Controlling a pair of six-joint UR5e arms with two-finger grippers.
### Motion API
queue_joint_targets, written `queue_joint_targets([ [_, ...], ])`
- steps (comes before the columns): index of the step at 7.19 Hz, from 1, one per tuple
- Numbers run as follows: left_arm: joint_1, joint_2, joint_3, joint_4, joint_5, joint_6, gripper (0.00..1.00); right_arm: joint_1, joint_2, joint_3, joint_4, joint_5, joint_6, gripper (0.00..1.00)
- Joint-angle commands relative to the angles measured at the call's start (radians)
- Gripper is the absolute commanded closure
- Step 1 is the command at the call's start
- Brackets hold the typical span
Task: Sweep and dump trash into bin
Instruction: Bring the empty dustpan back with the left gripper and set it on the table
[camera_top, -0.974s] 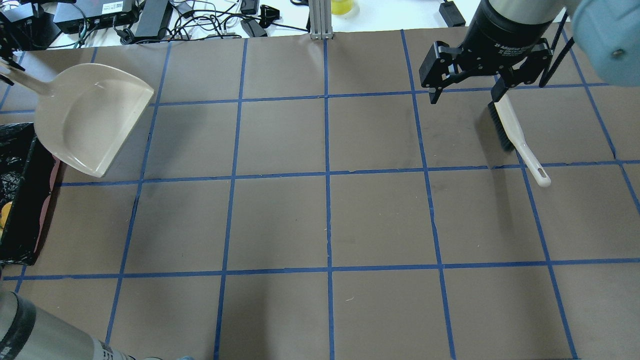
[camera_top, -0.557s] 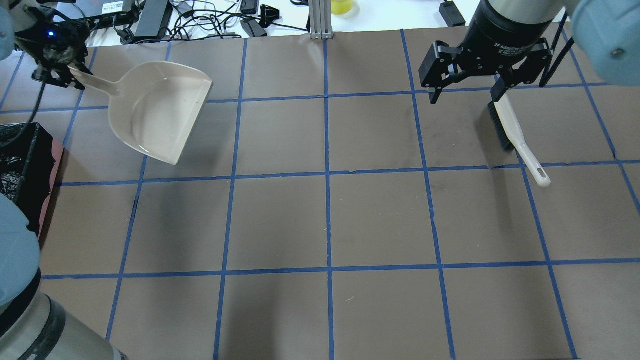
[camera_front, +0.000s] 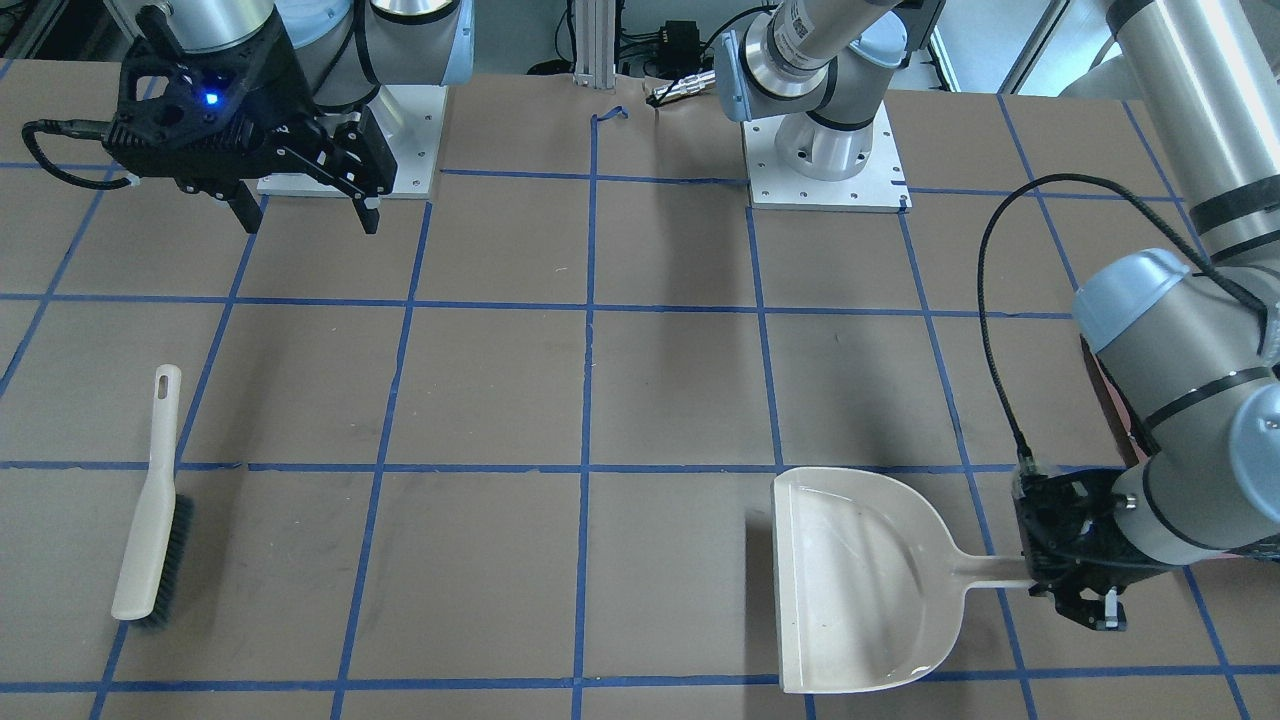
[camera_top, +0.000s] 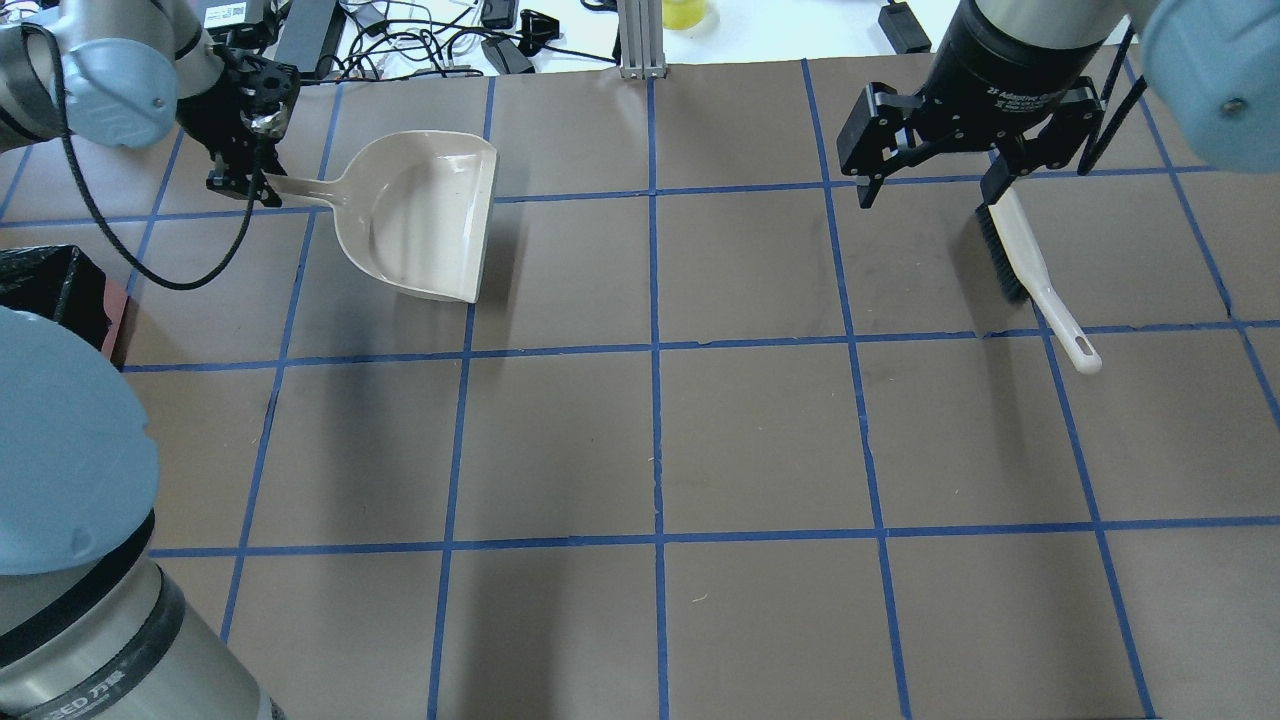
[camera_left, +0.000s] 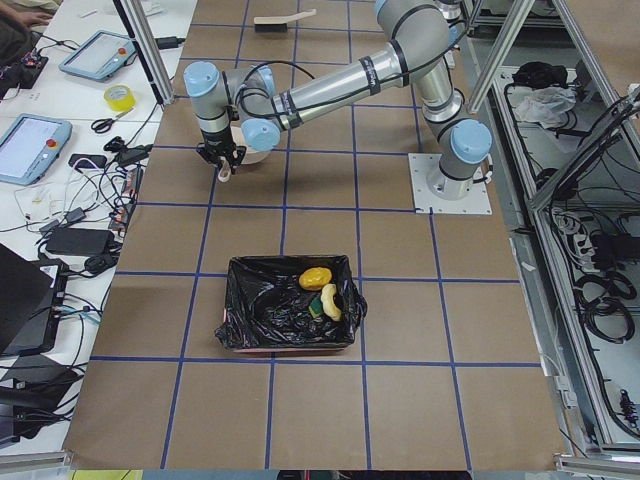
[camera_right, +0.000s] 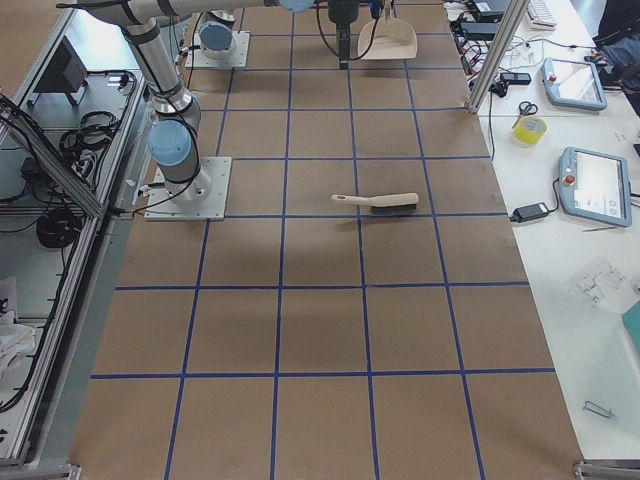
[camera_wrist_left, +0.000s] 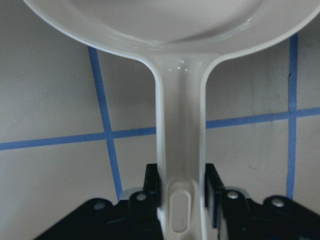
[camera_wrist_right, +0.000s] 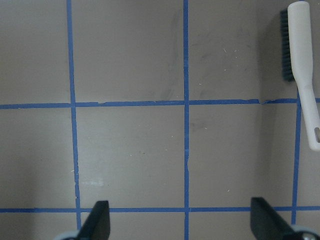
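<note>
Front-facing view: my left gripper (camera_front: 1040, 578) is clamped on the handle of the beige dustpan (camera_front: 860, 585). My right gripper (camera_front: 307, 212) hangs with fingers spread wide, holding nothing. The brush (camera_front: 150, 505) lies on the table (camera_front: 660, 400), apart from it.

Left side view: the bin (camera_left: 250, 330) sits well away from the dustpan, and the trash (camera_left: 322, 295) — all three pieces — lies inside its black liner.

Left wrist view: both fingers press the handle's sides.

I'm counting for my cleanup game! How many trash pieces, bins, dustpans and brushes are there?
Trash pieces: 3
Bin: 1
Dustpan: 1
Brush: 1
Total: 6
</note>
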Motion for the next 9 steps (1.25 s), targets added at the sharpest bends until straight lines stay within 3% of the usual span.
queue_joint_targets([
  [1,-0.038,-0.035,-0.001,0.043,0.001,-0.035,1.0,0.0,0.0,0.0,0.0,0.0,0.0,0.0],
  [9,-0.038,-0.049,-0.058,0.059,0.004,-0.038,1.0,0.0,0.006,0.0,0.0,0.0,-0.002,0.0],
])
